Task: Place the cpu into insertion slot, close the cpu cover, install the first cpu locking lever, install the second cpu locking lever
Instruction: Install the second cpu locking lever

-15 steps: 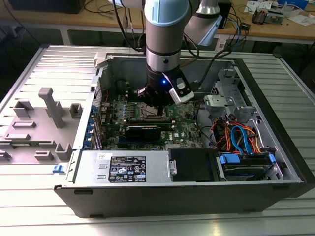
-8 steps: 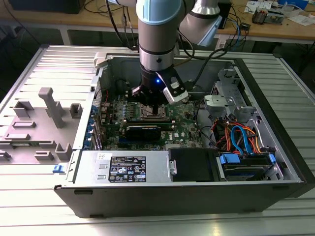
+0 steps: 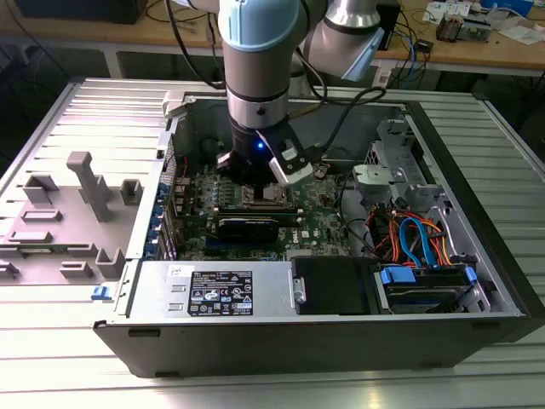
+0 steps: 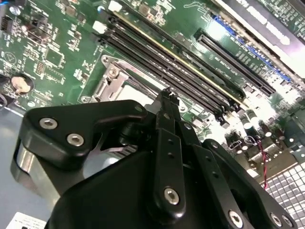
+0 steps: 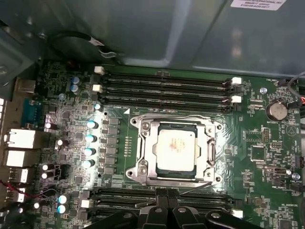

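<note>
In the first wrist view the cpu (image 5: 176, 148), a dull silver square, lies seated in the insertion slot (image 5: 135, 175) on the green board. The cpu cover (image 5: 210, 151), a silvery frame with a central window, lies flat over it. Thin wire levers run along the socket's sides, one of them (image 5: 190, 189) slanting on the side nearest the gripper. My gripper (image 5: 167, 210) sits just beside that edge, its black fingers together with nothing between them. The second wrist view has the gripper tip (image 4: 167, 94) by the socket's corner (image 4: 110, 81). In the exterior view the gripper (image 3: 258, 186) reaches down onto the motherboard.
Long black memory slots (image 5: 164, 86) flank the socket on both sides. The open computer case (image 3: 477, 221) walls in the work area, with a drive bay and coloured cables (image 3: 417, 243) on the exterior view's right. A grey fixture (image 3: 81, 192) stands outside on the exterior view's left.
</note>
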`<action>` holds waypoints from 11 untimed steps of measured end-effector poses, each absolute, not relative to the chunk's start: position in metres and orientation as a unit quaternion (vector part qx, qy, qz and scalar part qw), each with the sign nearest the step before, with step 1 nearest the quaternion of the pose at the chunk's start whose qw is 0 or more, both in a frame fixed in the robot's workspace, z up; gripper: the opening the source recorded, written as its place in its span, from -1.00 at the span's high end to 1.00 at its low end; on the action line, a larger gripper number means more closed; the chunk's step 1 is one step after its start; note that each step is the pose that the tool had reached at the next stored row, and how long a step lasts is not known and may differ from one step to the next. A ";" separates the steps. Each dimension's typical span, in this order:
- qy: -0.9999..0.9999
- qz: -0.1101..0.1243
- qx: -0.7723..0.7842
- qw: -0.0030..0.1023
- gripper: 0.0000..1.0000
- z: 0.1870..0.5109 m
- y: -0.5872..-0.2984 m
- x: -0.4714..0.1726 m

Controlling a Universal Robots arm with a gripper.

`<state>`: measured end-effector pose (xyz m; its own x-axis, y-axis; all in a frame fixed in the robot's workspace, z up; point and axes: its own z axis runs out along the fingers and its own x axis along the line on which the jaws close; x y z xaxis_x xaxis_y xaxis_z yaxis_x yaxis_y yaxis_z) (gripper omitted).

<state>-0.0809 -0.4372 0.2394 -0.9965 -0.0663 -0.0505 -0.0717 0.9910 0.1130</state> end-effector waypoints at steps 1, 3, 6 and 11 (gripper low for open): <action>0.997 0.060 -0.034 0.023 0.79 0.239 -0.439 -0.082; 0.997 0.065 -0.034 0.024 0.79 0.238 -0.440 -0.084; 0.997 0.070 -0.034 0.024 0.79 0.231 -0.442 -0.088; 0.997 0.071 -0.034 0.024 0.79 0.220 -0.444 -0.091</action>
